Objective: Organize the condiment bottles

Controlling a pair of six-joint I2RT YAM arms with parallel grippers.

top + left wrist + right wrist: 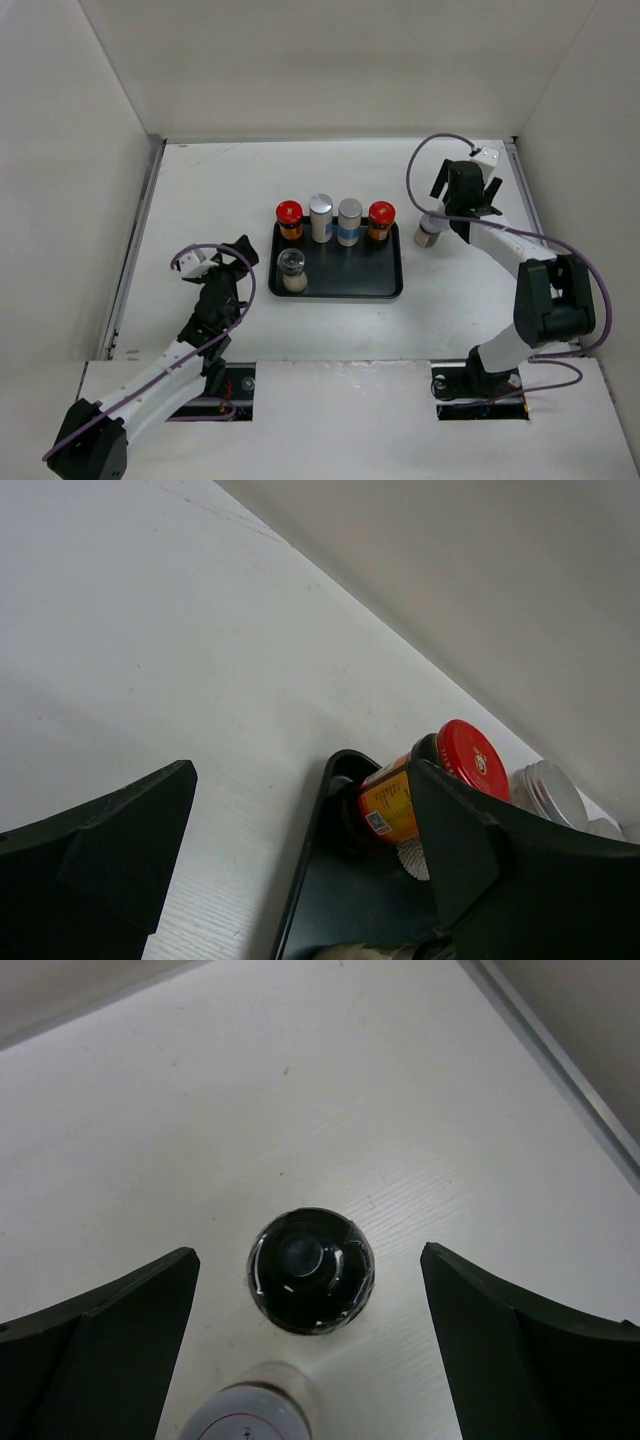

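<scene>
**Right claw poised over black-capped bottle; two bottles off the tray**

The right gripper has its jaws wide apart and empty. It hangs directly above a small round black-capped bottle toward the white table's far right corner, apparently aligned for pickup. A white-lidded pale jar stands just beside the bottle, off the right edge of the flat black rectangular tray.

The left gripper, jaws likewise apart and empty, sits off the tray's left edge.

- **Tray's far edge:** two red-capped amber jars flank a silver-lidded bottle and a blue-banded bottle.
- **Tray's near left corner:** a dark-lidded clear shaker.
- **Labels:** the print on the jars' orange labels is illegible.
</scene>
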